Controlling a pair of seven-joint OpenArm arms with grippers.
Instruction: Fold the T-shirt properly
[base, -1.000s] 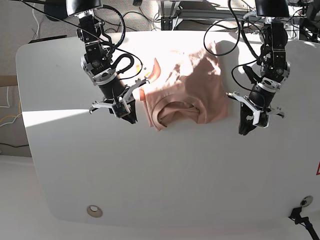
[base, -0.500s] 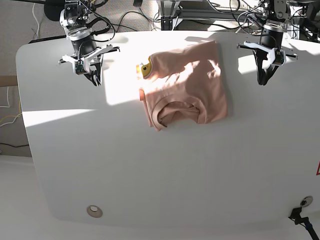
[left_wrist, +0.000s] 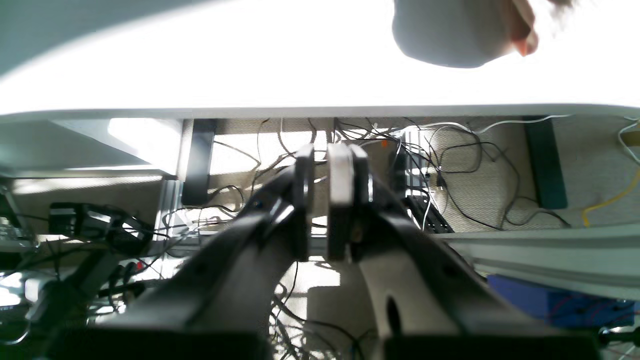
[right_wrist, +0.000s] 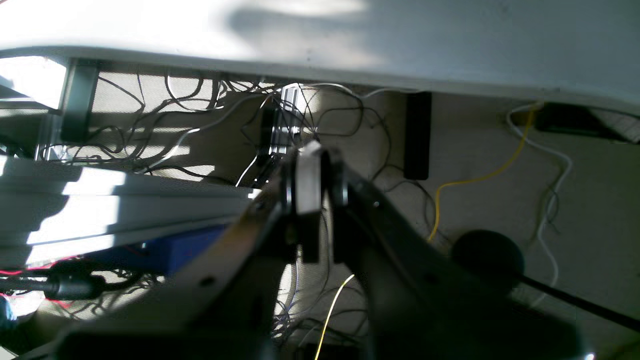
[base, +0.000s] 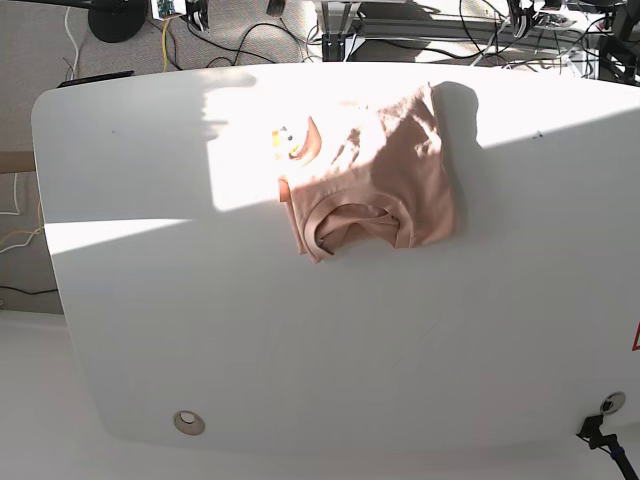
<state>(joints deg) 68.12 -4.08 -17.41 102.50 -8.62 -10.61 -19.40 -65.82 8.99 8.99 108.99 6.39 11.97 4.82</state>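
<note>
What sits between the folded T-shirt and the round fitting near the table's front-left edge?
Nothing: in the base view only bare white table runs from the T-shirt to the round fitting.

Salmon-pink T-shirt (base: 385, 175), centre-top of frame; part of a colourful print shows at its upper-left edge. White tabletop (base: 330, 350), sunlit patches and grey shadows.

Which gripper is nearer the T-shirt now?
Left, probably: the left gripper, beyond the table's far edge, has the T-shirt in view; the right gripper, also beyond it, does not.
</note>
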